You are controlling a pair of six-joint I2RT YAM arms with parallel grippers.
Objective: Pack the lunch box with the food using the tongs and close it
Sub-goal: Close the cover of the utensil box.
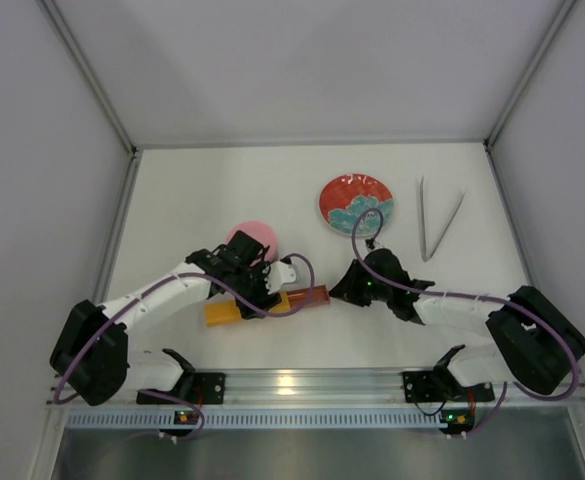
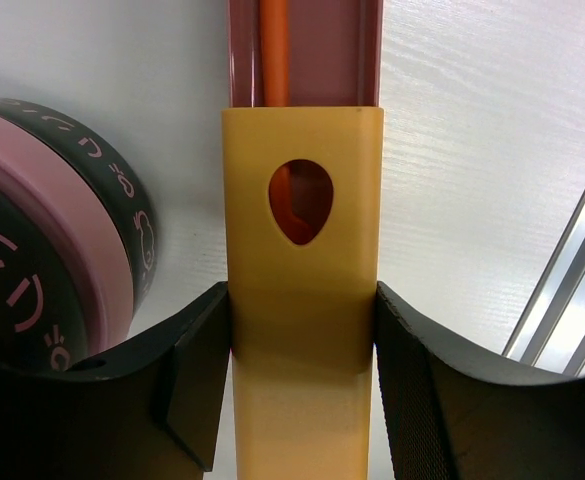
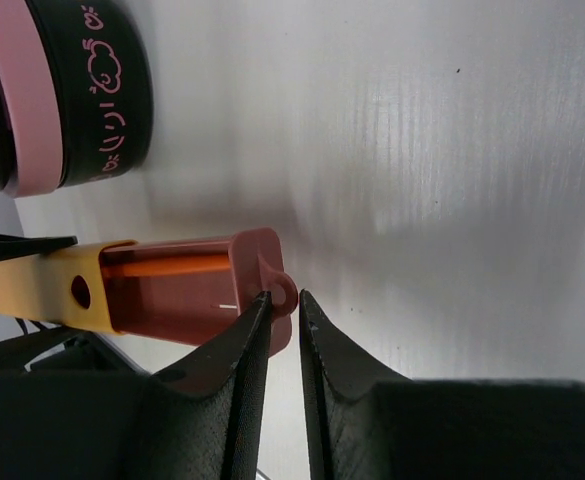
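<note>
The lunch box (image 1: 250,238) shows its pink lid left of centre; its pink and black side also appears in the left wrist view (image 2: 82,260) and the right wrist view (image 3: 32,100). The silver tongs (image 1: 437,225) lie untouched at the far right. I cannot make out the food. My left gripper (image 1: 257,290) (image 2: 302,310) is shut on a yellow sleeve (image 2: 302,250). A dark-red tray (image 1: 307,297) (image 3: 182,290) sticks out of that sleeve. My right gripper (image 1: 340,290) (image 3: 284,298) is pinched almost closed around the small tab on the tray's end.
The red-and-blue patterned plate (image 1: 356,203) sits at the back centre. An orange fork (image 3: 162,265) (image 2: 274,50) lies inside the tray. White walls close in the table on three sides, and a metal rail (image 1: 292,385) runs along the near edge.
</note>
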